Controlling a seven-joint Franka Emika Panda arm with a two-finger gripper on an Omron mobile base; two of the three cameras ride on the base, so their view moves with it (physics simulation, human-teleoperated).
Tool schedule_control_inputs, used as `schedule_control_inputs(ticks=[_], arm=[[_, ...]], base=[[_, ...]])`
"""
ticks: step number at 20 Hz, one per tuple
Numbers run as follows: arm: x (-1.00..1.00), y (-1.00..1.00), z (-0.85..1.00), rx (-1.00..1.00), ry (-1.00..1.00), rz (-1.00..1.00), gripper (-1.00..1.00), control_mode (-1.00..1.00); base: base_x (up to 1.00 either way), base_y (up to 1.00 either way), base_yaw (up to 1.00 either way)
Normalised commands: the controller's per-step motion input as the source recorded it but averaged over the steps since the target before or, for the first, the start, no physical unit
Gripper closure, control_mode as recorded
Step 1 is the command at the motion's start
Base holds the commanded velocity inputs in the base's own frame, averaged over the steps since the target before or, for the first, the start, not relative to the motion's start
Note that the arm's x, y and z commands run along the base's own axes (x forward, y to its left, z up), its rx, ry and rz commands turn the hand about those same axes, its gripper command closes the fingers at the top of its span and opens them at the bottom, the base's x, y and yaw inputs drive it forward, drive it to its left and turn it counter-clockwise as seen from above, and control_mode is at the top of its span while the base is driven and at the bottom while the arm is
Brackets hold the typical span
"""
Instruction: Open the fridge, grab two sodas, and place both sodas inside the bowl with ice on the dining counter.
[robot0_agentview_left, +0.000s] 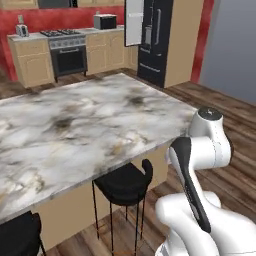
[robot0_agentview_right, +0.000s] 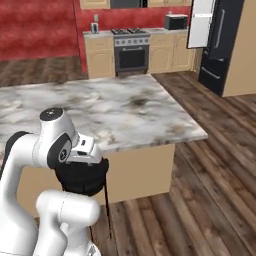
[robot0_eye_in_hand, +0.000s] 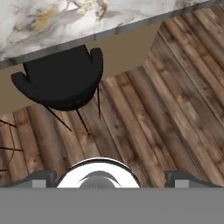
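Hand view, pincer (robot0_eye_in_hand: 109, 179) open, dining counter (robot0_eye_in_hand: 65, 17) beyond

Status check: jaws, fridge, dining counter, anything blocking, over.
Jaws open, holding nothing. Fridge across the room, one door ajar. Dining counter directly ahead. Black bar stool below the hand.

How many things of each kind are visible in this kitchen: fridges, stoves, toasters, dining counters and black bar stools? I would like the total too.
Fridge: 1, one door open
Stove: 1
Toaster: 1
Dining counter: 1
Black bar stools: 2 (one, another at the left base view's lower edge)
Total: 6
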Motion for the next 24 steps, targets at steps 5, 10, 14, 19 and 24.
schedule_control_inputs(ticks=[5,10,14,19,24], arm=[[0.00,0.00,0.00,0.00,0.00,0.00,-1.00,1.00],[0.00,0.00,0.00,0.00,0.00,0.00,-1.00,1.00],[0.00,0.00,0.00,0.00,0.00,0.00,-1.00,1.00],[0.00,0.00,0.00,0.00,0.00,0.00,-1.00,1.00],[0.00,0.00,0.00,0.00,0.00,0.00,-1.00,1.00]], base=[[0.58,-1.00,-0.06],[0.63,-1.00,-0.04],[0.68,-1.00,-0.03],[0.77,-1.00,-0.02],[0.97,-1.00,0.00]])
